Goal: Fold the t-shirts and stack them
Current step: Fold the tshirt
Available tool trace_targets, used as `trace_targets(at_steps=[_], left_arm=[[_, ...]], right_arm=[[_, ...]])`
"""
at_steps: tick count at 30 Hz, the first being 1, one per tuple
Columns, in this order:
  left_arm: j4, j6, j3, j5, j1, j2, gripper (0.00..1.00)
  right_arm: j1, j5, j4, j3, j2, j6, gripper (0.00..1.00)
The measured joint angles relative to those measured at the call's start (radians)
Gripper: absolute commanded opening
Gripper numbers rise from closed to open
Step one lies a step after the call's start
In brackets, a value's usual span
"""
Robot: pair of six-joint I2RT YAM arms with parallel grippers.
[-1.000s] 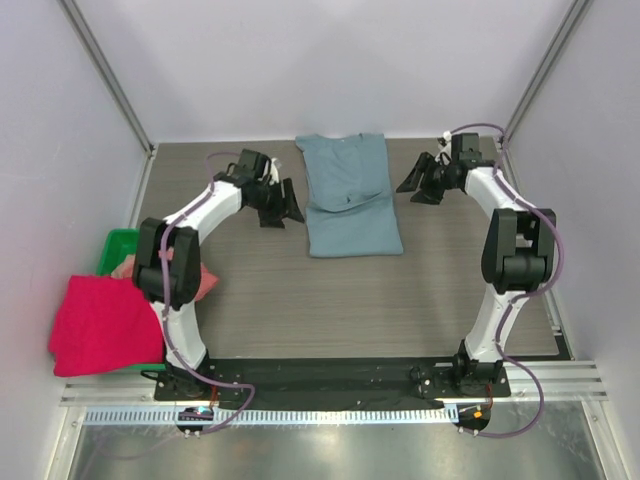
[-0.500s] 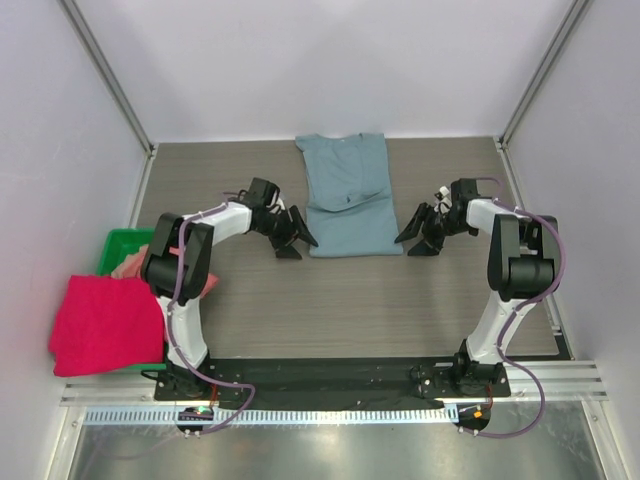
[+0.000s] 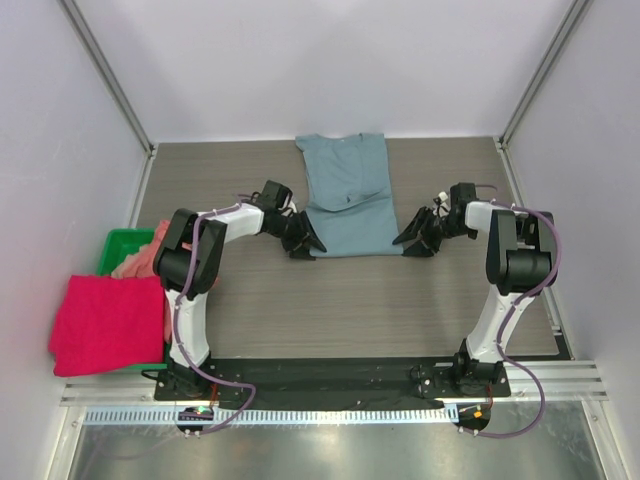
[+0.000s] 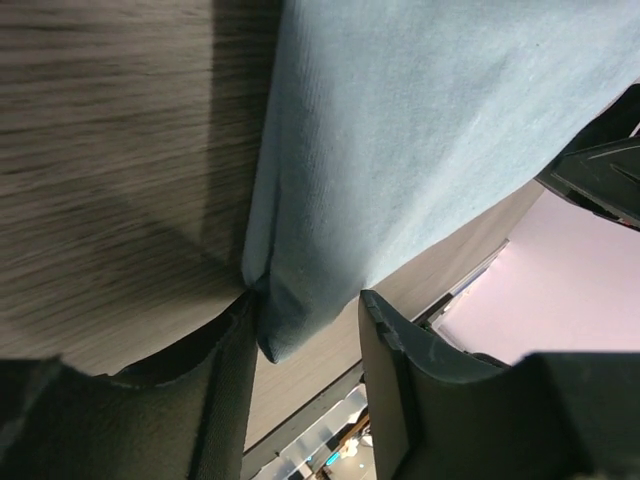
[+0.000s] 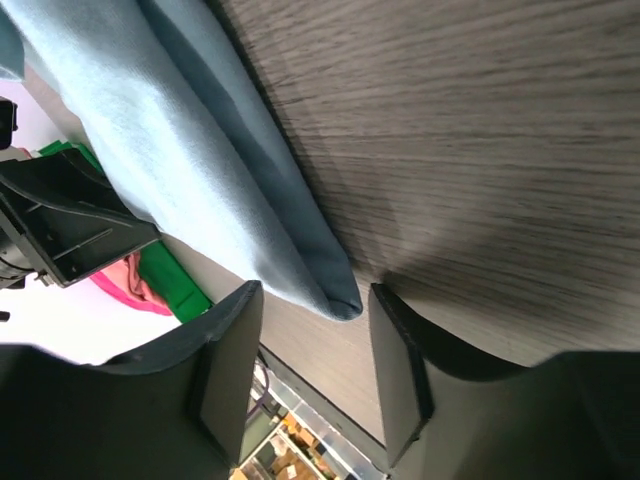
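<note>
Blue shirt (image 3: 345, 200) lay far-centre on tabletop (image 3: 350, 300) | left end effector (image 3: 306, 243) and right end effector (image 3: 408, 240) both spread wide, straddling its near corners, not gripping | I judged it soft, light, limp: pinch both layers at corners.

Blue shirt (image 3: 345, 200) folded flat; crimson shirt (image 3: 105, 325), salmon shirt (image 3: 138, 262) perhaps bunched.

Lab enclosure: plain white walls (image 3: 330, 70), aluminium frame posts (image 3: 108, 75).

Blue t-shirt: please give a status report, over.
Left gripper open, right gripper open, each straddling a near corner. Blue t-shirt flat on table, folded narrow. Nothing blocking the corners.
</note>
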Motion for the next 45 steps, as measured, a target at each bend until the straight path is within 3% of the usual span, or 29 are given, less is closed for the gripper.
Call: trace_targets(at_steps=[5, 8, 9, 11, 12, 19, 26, 33, 40, 45], left_arm=[[-0.004, -0.005, 0.000, -0.005, 0.000, 0.006, 0.31], [-0.010, -0.002, 0.000, -0.010, 0.002, 0.007, 0.14], [-0.011, 0.002, 0.000, -0.013, 0.002, 0.007, 0.04], [-0.019, 0.013, 0.001, -0.021, 0.003, 0.007, 0.00], [-0.025, 0.021, 0.003, -0.026, 0.005, 0.007, 0.00], [-0.161, 0.163, 0.108, -0.059, 0.015, 0.004, 0.00], [-0.296, 0.341, 0.267, -0.064, 0.024, -0.108, 0.00], [-0.327, 0.366, 0.172, -0.033, 0.014, -0.267, 0.00], [-0.333, 0.354, 0.035, -0.016, -0.022, -0.308, 0.00], [-0.314, 0.354, 0.051, -0.007, -0.027, -0.300, 0.00]], right_arm=[[-0.001, -0.012, 0.020, -0.019, 0.005, 0.018, 0.39], [-0.002, -0.015, 0.038, -0.039, 0.007, 0.034, 0.26], [-0.002, -0.018, 0.050, -0.052, 0.007, 0.038, 0.20], [-0.002, -0.027, 0.067, -0.071, 0.007, 0.050, 0.11], [-0.002, -0.030, 0.076, -0.079, 0.007, 0.055, 0.02], [-0.002, -0.041, 0.114, -0.129, -0.042, 0.096, 0.02], [0.000, -0.075, 0.112, -0.250, -0.349, 0.134, 0.02], [0.001, -0.089, 0.023, -0.307, -0.594, 0.108, 0.01], [0.001, -0.085, -0.072, -0.277, -0.662, 0.043, 0.02], [0.001, -0.082, -0.072, -0.225, -0.671, 0.028, 0.01]])
